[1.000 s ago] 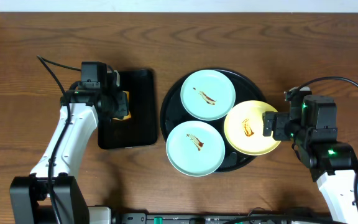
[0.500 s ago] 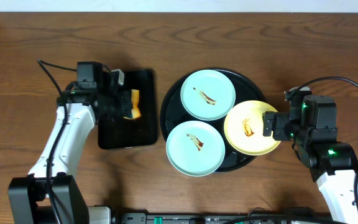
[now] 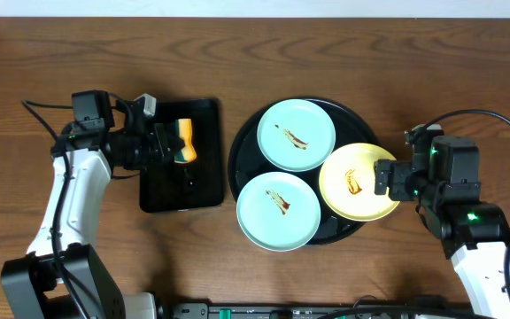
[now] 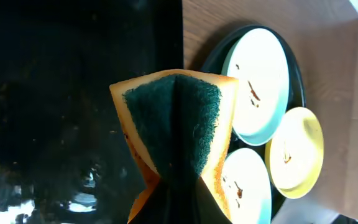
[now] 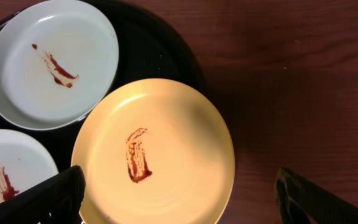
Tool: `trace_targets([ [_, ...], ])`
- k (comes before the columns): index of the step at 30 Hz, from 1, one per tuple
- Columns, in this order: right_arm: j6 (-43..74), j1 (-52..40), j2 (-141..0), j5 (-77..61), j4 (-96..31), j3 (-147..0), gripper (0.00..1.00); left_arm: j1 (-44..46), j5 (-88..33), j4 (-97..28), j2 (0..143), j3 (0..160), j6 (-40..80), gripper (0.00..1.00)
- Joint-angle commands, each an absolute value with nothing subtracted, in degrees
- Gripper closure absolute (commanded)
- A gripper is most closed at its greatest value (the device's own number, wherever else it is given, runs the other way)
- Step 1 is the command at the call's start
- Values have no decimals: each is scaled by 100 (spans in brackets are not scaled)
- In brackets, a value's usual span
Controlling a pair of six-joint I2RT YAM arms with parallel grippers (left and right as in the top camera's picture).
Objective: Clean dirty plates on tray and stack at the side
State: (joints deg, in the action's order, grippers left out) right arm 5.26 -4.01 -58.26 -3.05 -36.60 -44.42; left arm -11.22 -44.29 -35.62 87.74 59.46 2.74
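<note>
Dirty plates (image 3: 278, 211) — three, all flat and face up — are carried on the round black tray (image 3: 237, 151) at the middle of the tabletop (image 3: 60, 53). Nearest the robot, the near mint plate (image 5: 5, 180) is set over the tray's near rim. Beside it to the right, the yellow plate (image 3: 358, 182) overlaps the right rim. Farthest, the far mint plate (image 3: 296, 134) is seated fully inside. As the plates are round, no long axis is offered by them. Only the brown smears point, slanted from far-left to near-right on both mint plates and run nearly near-to-far on the yellow one.

The right tool (image 5: 179, 202) is spread open, its fingers seen wide apart at the yellow plate's outer edge; contact cannot be told. Well to the left, the left tool (image 3: 177, 146) is closed on a folded sponge (image 4: 176, 124), green scouring face inward, above the rectangular black tray (image 3: 204, 190).

The step is judged to be the fetching of the sponge — no plate is wiped yet. Next, the sponge would need to be carried right onto a smear while that plate is steadied.
</note>
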Motion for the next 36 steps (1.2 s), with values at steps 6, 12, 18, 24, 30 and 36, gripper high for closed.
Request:
trace_targets([
  [6, 572, -454, -5841, -322, -3717, -4565, 4, -1146, -4709, -3551, 8744, 6003, 209, 92],
  [12, 576, -355, -5999, -305, -4010, -4567, 15, -1109, -3868, -3647, 8639, 6003, 228, 93],
  [18, 519, -8, -6567, -307, -4447, -5013, 18, -727, -2877, -3776, 8027, 6112, 261, 93],
  [24, 508, 370, -7255, -576, -4735, -5601, 16, 220, -2735, -3815, 7559, 6136, 283, 92],
  [30, 401, 449, -8016, -714, -4727, -5570, 44, 1203, -2740, -3660, 7570, 6136, 283, 92],
  [36, 366, 449, -8630, -690, -4528, -5570, 46, 2097, -2735, -3229, 7588, 6136, 344, 92],
])
